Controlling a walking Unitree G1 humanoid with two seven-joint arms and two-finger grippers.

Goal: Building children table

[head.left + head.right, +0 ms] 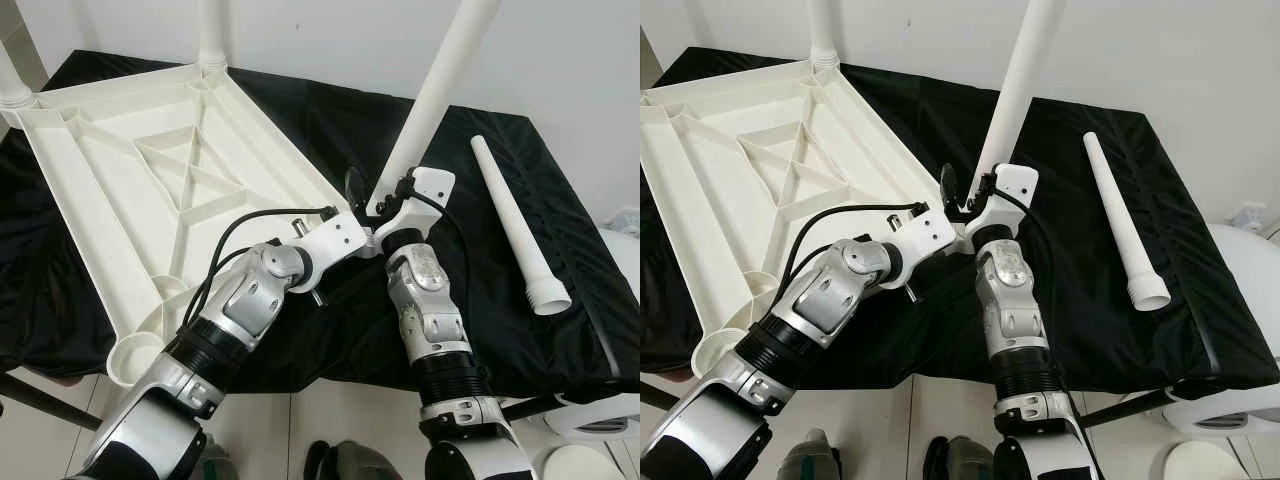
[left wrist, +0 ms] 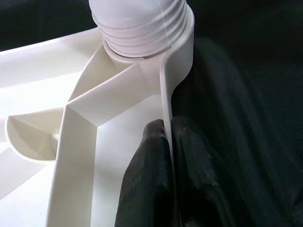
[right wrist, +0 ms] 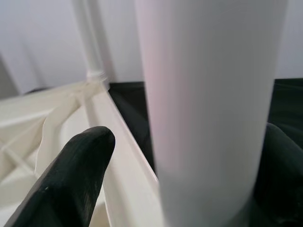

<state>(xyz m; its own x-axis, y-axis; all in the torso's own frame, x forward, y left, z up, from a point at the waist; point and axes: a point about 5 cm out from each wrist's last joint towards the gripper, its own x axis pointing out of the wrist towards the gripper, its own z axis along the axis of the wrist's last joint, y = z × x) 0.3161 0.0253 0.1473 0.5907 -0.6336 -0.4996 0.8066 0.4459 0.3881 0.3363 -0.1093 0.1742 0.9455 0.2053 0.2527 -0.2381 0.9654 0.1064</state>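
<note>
- The upturned cream-white ribbed plastic tabletop (image 1: 120, 170) looks moulded, smooth, with a soft satin sheen along its ribs and rim.
- The upright white plastic tube leg (image 1: 437, 90) is smooth and slightly glossy; its threaded end in the left wrist view shows crisp moulded ridges.
- The loose white tapered plastic leg (image 1: 515, 225) has the same smooth finish.
- The black cloth (image 1: 560, 300) covering the counter is matt, wrinkled and finely woven.
- The left hand (image 2: 165, 156) has matt black, finely textured rubbery fingers.
- The right hand (image 3: 189, 179) has dull black fingers (image 3: 71, 175).
- The arms' brushed silver metal casings (image 1: 430, 300) gleam, with glossy white plastic wrist shells.
</note>
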